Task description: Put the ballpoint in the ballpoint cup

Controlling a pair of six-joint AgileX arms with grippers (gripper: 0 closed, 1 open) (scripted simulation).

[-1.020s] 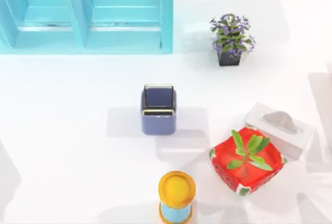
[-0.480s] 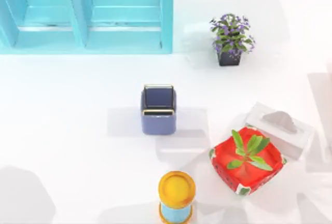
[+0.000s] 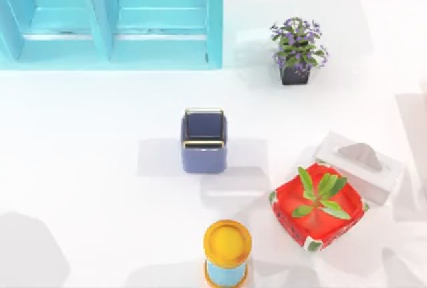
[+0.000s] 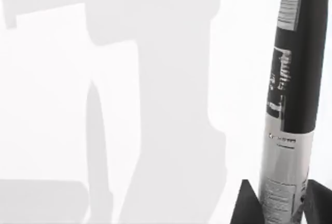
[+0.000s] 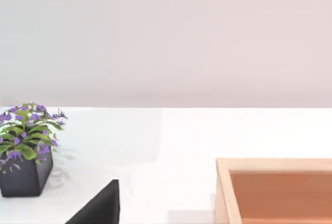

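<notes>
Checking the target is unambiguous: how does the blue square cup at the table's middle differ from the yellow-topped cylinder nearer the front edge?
The ballpoint cup is square with rounded corners, periwinkle blue, gold-rimmed and open on top. The cylinder is round, light blue, and closed by a yellow top. The ballpoint cup stands mid-table; the cylinder stands at the front edge. Both are upright.

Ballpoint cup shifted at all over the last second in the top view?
No. The ballpoint cup sits at the same spot relative to the yellow-topped cylinder and the blue shelf.
</notes>
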